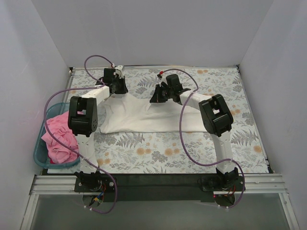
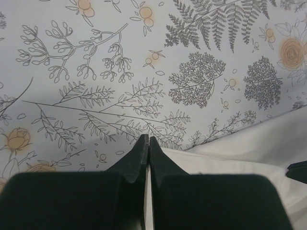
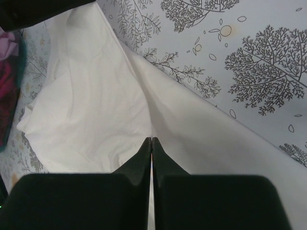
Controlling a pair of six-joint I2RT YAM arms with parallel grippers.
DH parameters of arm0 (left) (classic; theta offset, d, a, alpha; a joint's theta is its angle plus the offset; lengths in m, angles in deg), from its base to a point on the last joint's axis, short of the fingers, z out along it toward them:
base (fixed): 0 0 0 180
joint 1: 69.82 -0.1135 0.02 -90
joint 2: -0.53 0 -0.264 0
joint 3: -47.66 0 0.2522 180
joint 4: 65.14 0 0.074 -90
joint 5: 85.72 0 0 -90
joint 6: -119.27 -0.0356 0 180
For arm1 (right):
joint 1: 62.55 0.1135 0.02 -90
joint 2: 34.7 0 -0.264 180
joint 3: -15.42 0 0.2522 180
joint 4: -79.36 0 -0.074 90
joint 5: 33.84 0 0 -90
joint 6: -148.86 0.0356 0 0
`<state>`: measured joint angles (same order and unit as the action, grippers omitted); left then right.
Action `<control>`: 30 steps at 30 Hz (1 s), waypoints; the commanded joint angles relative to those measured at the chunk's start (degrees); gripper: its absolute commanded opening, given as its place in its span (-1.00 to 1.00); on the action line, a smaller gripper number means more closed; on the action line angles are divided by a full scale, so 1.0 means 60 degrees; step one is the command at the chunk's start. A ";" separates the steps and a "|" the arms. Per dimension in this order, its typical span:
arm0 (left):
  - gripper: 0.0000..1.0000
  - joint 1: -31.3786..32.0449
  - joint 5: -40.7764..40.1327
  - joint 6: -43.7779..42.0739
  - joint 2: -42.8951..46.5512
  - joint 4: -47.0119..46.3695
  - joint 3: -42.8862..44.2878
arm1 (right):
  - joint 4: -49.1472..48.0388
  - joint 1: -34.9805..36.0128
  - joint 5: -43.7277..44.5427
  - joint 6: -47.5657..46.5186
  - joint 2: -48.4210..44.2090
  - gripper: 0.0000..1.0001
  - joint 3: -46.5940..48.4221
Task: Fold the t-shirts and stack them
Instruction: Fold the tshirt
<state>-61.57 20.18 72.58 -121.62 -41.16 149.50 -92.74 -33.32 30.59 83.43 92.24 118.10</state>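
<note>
Pink t-shirt (image 1: pixel 60 136) nearest, crumpled in teal basket (image 1: pixel 39 155) at desk (image 1: pixel 158 153) left edge, not yet folded. White t-shirt (image 1: pixel 144 117) mid-desk, spread, far edge tented up. My left pincer (image 1: pixel 116 88) and right pincer (image 1: pixel 158 96) both clamped shut on that far edge, well apart. Fabric light, limp, will sag between grips. Judge corners best hold; pull taut to avoid bunching.

Overhead from behind — wrist views close, sharing the white t-shirt (image 1: pixel 139 117).

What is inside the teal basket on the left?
A crumpled pink t-shirt fills the basket and lies inside its rim. Whatever lies beneath it is covered.
</note>
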 commanded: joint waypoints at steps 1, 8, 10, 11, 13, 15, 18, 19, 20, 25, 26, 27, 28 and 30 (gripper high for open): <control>-1.00 -0.0130 -0.0291 0.0164 0.1168 -0.0487 -0.0293 | 0.0099 -0.0053 0.0071 -0.0902 -0.0209 -0.97 0.0603; -1.00 -0.0145 -0.0468 0.0311 0.1754 -0.0926 -0.0850 | 0.0319 -0.0053 -0.0222 -0.1634 0.0011 -0.97 0.0911; -1.00 -0.0145 -0.0351 0.0311 0.1754 -0.0942 -0.0880 | 0.0363 -0.0053 -0.0324 -0.1781 0.0041 -0.97 0.0926; -1.00 -0.0145 -0.0321 0.0297 0.1754 -0.0956 -0.0894 | 0.0377 -0.0053 -0.0383 -0.1869 0.0070 -0.97 0.0926; -1.00 -0.0145 -0.0176 0.0355 0.1769 -0.0941 -0.0924 | 0.0421 -0.0038 -0.0529 -0.1972 0.0084 -0.97 0.0897; -1.00 -0.0145 -0.0116 0.0399 0.1856 -0.0898 -0.0982 | 0.0509 0.0006 -0.0559 -0.2133 0.0041 -0.97 0.0809; -1.00 -0.0145 -0.0130 0.0428 0.2076 -0.0912 -0.1128 | 0.0612 0.0049 -0.0515 -0.2308 -0.0018 -0.97 0.0634; -1.00 -0.0145 -0.0131 0.0414 0.2135 -0.0898 -0.1172 | 0.0612 0.0064 -0.0486 -0.2338 -0.0018 -0.97 0.0604; -1.00 -0.0145 -0.0131 0.0399 0.2208 -0.0897 -0.1216 | 0.0626 0.0079 -0.0471 -0.2382 -0.0033 -0.97 0.0560; -1.00 -0.0145 -0.0116 0.0384 0.2501 -0.0722 -0.1480 | 0.0729 0.0152 -0.0296 -0.2660 -0.0077 -0.97 0.0487; -1.00 -0.0145 -0.0116 0.0399 0.2545 -0.0693 -0.1539 | 0.0744 0.0167 -0.0295 -0.2704 -0.0062 -0.97 0.0487; -1.00 -0.0145 -0.0072 0.0428 0.2589 -0.0678 -0.1583 | 0.0773 0.0196 -0.0295 -0.2734 -0.0062 -0.97 0.0487; -1.00 -0.0145 -0.0029 0.0457 0.2647 -0.0649 -0.1627 | 0.0788 0.0196 -0.0252 -0.2821 -0.0076 -0.97 0.0501; -1.00 -0.0130 0.0059 0.0545 0.2721 -0.0575 -0.1671 | 0.0846 0.0225 -0.0207 -0.2880 -0.0062 -0.97 0.0501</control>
<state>-62.20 19.29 75.37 -109.99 -45.36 140.27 -88.02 -32.51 29.00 68.44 92.24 121.23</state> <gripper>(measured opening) 0.017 0.019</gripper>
